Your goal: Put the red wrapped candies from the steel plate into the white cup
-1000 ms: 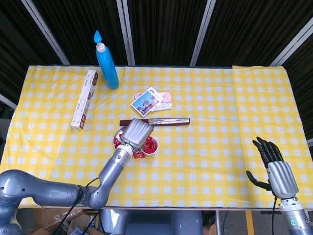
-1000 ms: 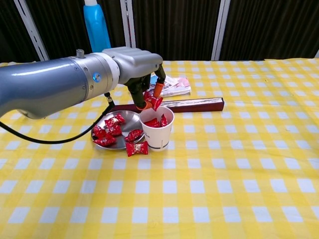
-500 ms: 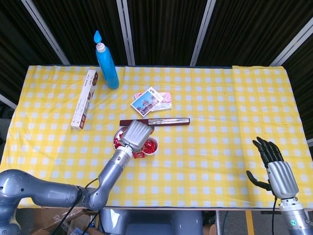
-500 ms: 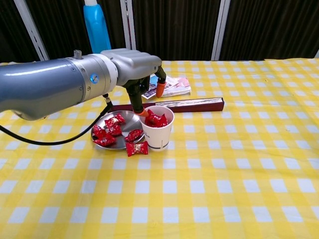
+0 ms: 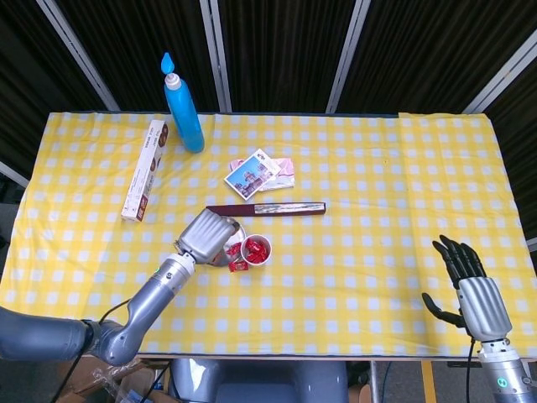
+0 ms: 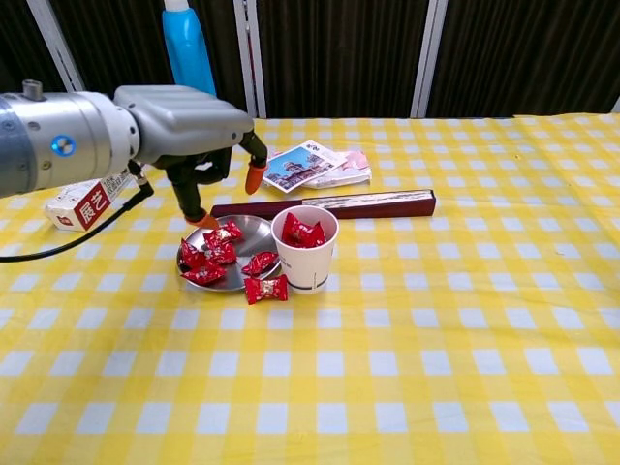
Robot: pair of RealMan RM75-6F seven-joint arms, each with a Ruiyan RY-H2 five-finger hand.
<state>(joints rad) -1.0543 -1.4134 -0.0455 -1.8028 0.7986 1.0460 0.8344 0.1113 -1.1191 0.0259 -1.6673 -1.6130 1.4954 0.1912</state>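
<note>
Left hand back over the plate after a drop into the cup

The grey metal left hand (image 6: pixel 199 145) has moved away from above the white paper cup (image 6: pixel 306 254) and now hangs over the far left rim of the round steel plate (image 6: pixel 254 232); the red wrapped candy it pinched a second ago is no longer between its fingers and lies with the others inside the cup, so one more transfer looks finished. The orange-tipped fingers (image 6: pixel 254 178) are spread apart and hold nothing; one tip comes down close to the plate rim (whether it touches, I cannot tell). Several red wrapped candies (image 6: pixel 215 255) remain on the plate, and one lies on the yellow checked tablecloth (image 6: pixel 407 349) just beside the cup. The black-fingered right hand (image 5: pixel 471 285) rests with fingers extended and empty, well apart at the table's near right edge.
</note>
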